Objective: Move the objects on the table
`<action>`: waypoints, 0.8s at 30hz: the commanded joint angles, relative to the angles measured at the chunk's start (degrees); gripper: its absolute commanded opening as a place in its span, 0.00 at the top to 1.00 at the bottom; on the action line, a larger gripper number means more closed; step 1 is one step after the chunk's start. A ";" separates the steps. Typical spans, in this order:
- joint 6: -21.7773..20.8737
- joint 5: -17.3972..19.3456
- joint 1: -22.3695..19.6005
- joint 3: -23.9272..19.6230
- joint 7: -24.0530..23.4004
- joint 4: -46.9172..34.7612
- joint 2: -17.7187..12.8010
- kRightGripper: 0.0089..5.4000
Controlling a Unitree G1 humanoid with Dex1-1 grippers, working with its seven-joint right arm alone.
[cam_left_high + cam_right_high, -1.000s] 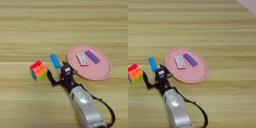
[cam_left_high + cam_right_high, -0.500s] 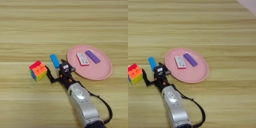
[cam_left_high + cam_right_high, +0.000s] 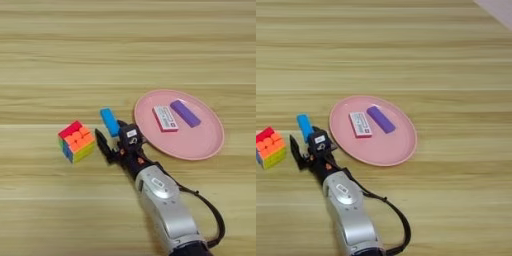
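1. Reaching up from the bottom edge, the right gripper (image 3: 114,141) stands spread wide just left of centre; one black finger (image 3: 103,146) points at the puzzle cube (image 3: 76,141), the other lies by the blue block (image 3: 109,121).
2. The pink plate (image 3: 200,147), right of centre, carries a purple bar (image 3: 185,113) and a white-and-pink card (image 3: 165,118).
3. Everything rests on the wooden table (image 3: 125,50).

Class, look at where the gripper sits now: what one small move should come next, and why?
Probably just keep closing the gripper on the blue block. One finger points toward the gap between the block and the puzzle cube; the block's near end lies between the fingers, beside the pink plate, not yet grasped.
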 commanded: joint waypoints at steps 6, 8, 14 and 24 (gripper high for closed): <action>0.80 -0.11 0.02 -0.19 -0.33 0.40 0.12 0.59; 0.83 -0.10 0.01 -0.22 -0.32 0.37 0.11 0.65; 0.80 -0.12 0.01 -0.22 -0.39 0.24 0.20 0.74; 0.92 -0.38 0.43 -0.09 -0.60 -1.64 0.32 0.74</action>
